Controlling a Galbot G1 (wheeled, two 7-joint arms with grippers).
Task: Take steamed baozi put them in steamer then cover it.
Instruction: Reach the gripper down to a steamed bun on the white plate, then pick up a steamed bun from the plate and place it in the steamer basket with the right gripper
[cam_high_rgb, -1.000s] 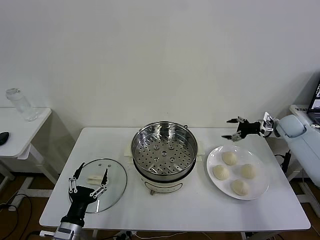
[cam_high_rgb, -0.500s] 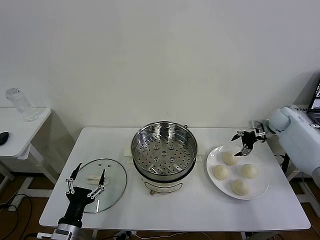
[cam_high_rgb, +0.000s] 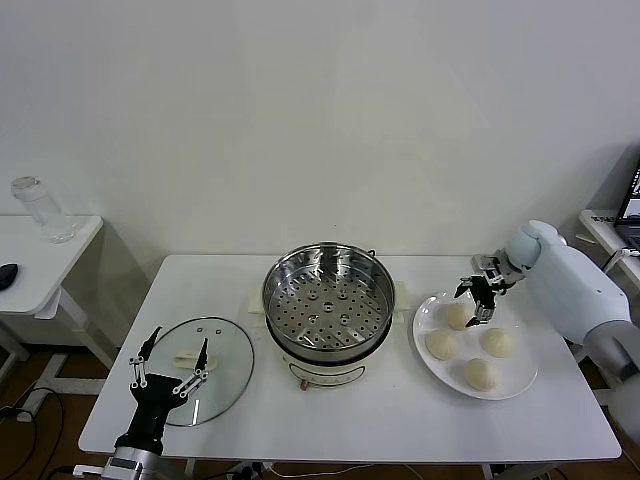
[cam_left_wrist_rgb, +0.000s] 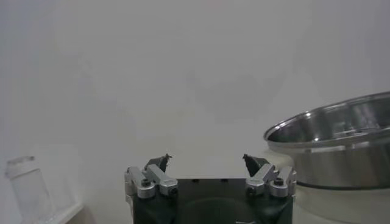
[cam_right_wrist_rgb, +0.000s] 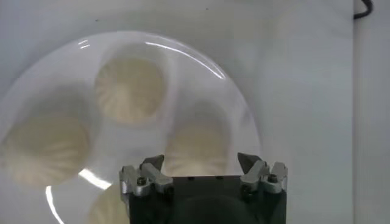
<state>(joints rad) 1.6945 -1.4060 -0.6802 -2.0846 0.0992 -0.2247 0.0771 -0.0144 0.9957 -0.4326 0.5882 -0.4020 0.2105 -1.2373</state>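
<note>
Several cream-white baozi lie on a white plate at the table's right. My right gripper hangs open just above the plate's rear-left baozi. In the right wrist view that baozi sits below and between the spread fingertips, untouched. The steamer, a shiny steel pot with a perforated tray, stands uncovered at the table's middle. The glass cover lies flat at the front left. My left gripper stands open at the cover's near edge, holding nothing. The left wrist view has the left gripper with the steamer beyond it.
A small white side table at the left carries a clear bottle and a dark object. A white desk with a laptop stands past the table's right end. The wall runs close behind the table.
My right arm swung in from the table's back right corner and turned its gripper down over the plate's rear-left baozi. The left gripper kept its height and stayed open.
</note>
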